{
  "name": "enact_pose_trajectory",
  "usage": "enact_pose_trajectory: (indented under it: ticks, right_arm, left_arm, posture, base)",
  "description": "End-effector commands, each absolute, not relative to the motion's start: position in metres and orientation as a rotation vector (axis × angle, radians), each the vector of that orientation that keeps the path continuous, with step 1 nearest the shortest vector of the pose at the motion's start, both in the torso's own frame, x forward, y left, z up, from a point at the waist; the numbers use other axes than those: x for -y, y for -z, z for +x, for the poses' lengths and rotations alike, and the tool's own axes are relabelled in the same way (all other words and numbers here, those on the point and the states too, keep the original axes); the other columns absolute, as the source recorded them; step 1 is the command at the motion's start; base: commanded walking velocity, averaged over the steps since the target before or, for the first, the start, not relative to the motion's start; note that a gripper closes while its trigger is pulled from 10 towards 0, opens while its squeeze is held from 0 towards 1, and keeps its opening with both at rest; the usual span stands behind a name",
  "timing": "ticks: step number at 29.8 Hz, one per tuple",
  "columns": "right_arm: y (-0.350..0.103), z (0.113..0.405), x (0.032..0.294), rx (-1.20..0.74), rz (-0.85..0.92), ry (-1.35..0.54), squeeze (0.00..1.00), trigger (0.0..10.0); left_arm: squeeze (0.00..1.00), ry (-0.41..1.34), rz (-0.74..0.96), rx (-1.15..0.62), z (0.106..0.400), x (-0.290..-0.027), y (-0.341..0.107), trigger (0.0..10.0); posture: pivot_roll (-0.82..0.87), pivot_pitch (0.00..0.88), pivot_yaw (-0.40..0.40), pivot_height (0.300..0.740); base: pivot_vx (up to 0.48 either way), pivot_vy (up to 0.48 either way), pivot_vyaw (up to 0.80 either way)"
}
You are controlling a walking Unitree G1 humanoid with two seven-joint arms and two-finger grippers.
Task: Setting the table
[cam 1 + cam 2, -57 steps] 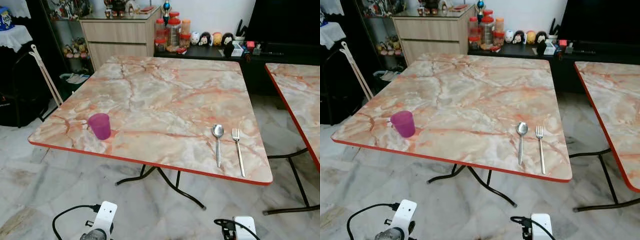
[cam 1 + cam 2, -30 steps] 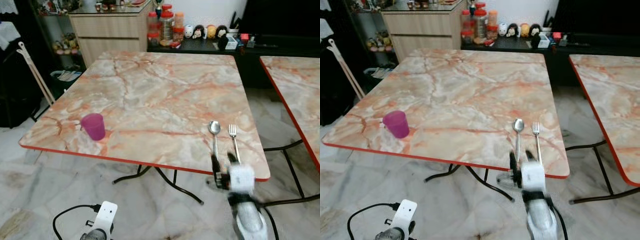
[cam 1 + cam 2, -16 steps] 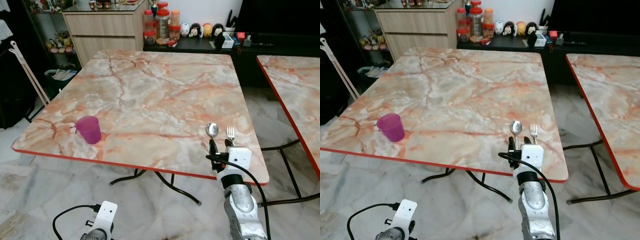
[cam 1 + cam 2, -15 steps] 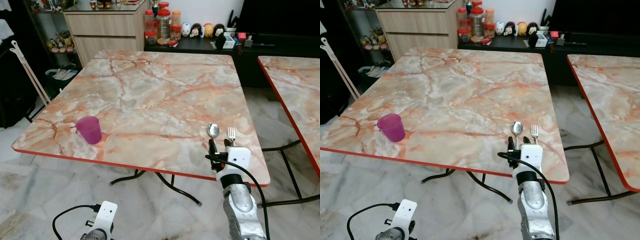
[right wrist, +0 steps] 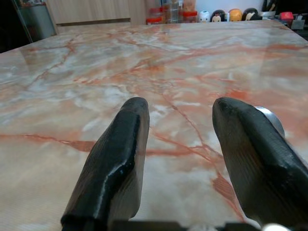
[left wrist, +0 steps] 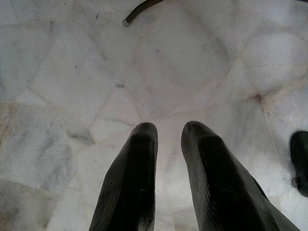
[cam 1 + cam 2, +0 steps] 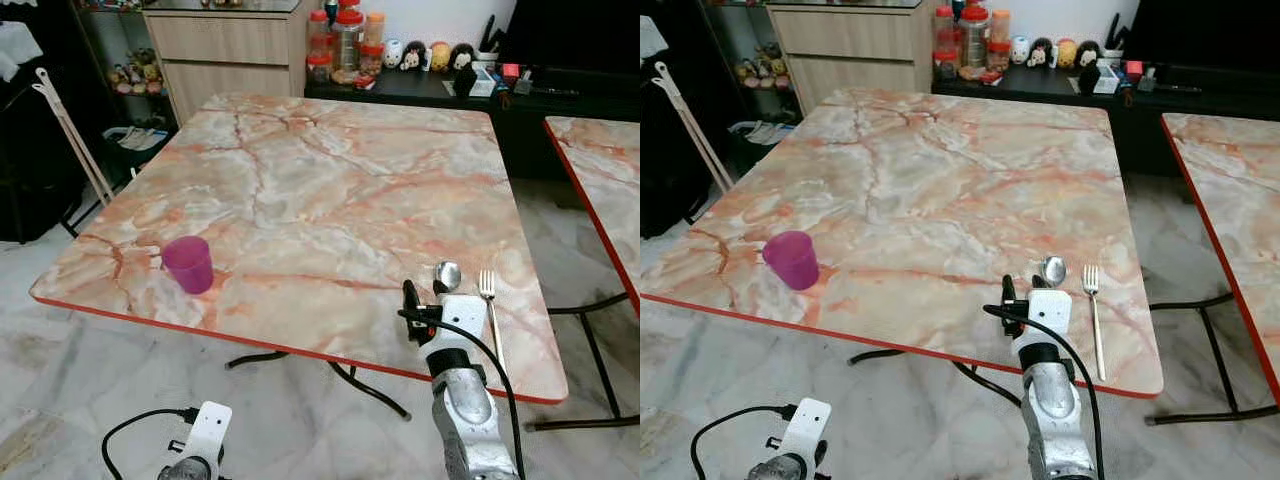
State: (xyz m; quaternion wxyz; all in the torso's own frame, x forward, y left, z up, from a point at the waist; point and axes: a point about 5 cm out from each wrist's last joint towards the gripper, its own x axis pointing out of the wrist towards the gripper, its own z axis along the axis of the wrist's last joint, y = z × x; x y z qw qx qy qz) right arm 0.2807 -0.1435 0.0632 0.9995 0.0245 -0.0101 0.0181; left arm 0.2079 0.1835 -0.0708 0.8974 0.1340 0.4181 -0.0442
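Right pincer (image 5: 179, 159) spread wide and empty over the counter (image 7: 330, 190) beside the spoon (image 7: 446, 275), I judge little done: spoon and fork (image 7: 489, 310) lie near my edge, cup (image 7: 188, 264) far left.

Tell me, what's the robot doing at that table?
It's setting the table. Its right claw is out over the near edge of the marble table, fingers open and holding nothing, right beside the spoon. A fork lies next to the spoon, and a purple cup stands over near the left corner. The left claw just hangs low over the floor, slightly open.
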Motion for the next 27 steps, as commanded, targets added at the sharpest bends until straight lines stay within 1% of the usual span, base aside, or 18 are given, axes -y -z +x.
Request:
enact_pose_trajectory:
  ticks: [1, 4, 7, 24, 27]
  right_arm:
    - [-0.0624, 0.2802, 0.1435, 0.016, 0.058, -0.029, 0.00, 10.0]
    - [-0.0623, 0.2795, 0.1441, 0.015, 0.064, -0.025, 0.00, 10.0]
    - [-0.0635, 0.2790, 0.1438, 0.025, 0.075, -0.026, 0.00, 10.0]
    - [-0.0662, 0.2770, 0.1440, 0.041, 0.061, -0.024, 0.00, 10.0]
    - [-0.0655, 0.2721, 0.1456, 0.023, 0.049, 0.015, 0.00, 10.0]
  left_arm:
    - [0.00, 0.081, 0.285, -0.871, 0.2066, -0.1866, 0.0712, 10.0]
    - [0.00, 0.078, 0.282, -0.874, 0.2054, -0.1865, 0.0719, 10.0]
    - [0.00, 0.076, 0.279, -0.876, 0.2043, -0.1867, 0.0725, 10.0]
    - [0.00, 0.068, 0.271, -0.875, 0.2039, -0.1861, 0.0727, 10.0]
    - [0.00, 0.072, 0.263, -0.870, 0.2033, -0.1856, 0.0729, 10.0]
  posture:
    - [-0.04, 0.000, 0.015, 0.728]
    - [-0.04, 0.000, 0.014, 0.728]
    - [-0.04, 0.000, 0.013, 0.728]
    - [-0.04, 0.000, 0.012, 0.728]
    - [-0.05, 0.000, 0.014, 0.728]
  base:
    - [0.300, 0.000, 0.00]
    - [0.299, 0.000, 0.00]
    - [0.301, 0.000, -0.52]
    - [0.301, 0.000, 0.00]
    - [0.000, 0.000, 0.00]
